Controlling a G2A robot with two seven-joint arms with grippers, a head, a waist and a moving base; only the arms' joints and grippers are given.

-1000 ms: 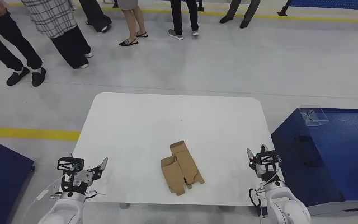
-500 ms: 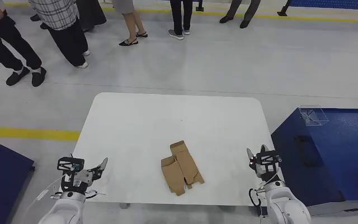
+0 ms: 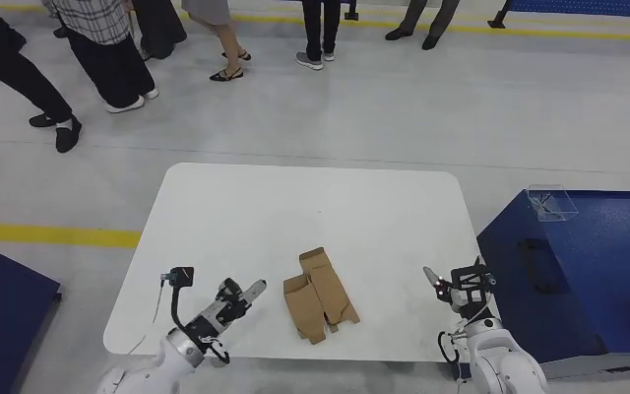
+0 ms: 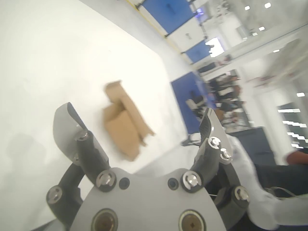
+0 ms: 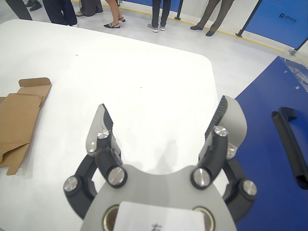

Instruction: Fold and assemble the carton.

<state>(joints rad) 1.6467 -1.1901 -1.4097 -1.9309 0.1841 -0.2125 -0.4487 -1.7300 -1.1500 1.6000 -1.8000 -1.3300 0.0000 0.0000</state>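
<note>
The flat carton (image 3: 320,295) lay on the table (image 3: 246,207), toward its near edge. My left gripper (image 4: 137,109) hung beside it, spread and empty. My right gripper (image 5: 163,102) gaped empty, well apart.

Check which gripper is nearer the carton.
Left. The left gripper hangs close beside the carton; the right gripper sits at the side edge of the table, well apart.

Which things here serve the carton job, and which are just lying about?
Job: carton; left gripper and right gripper, both open; table.
Lying about: blue cabinet; clear tray on it; black handle.
</note>
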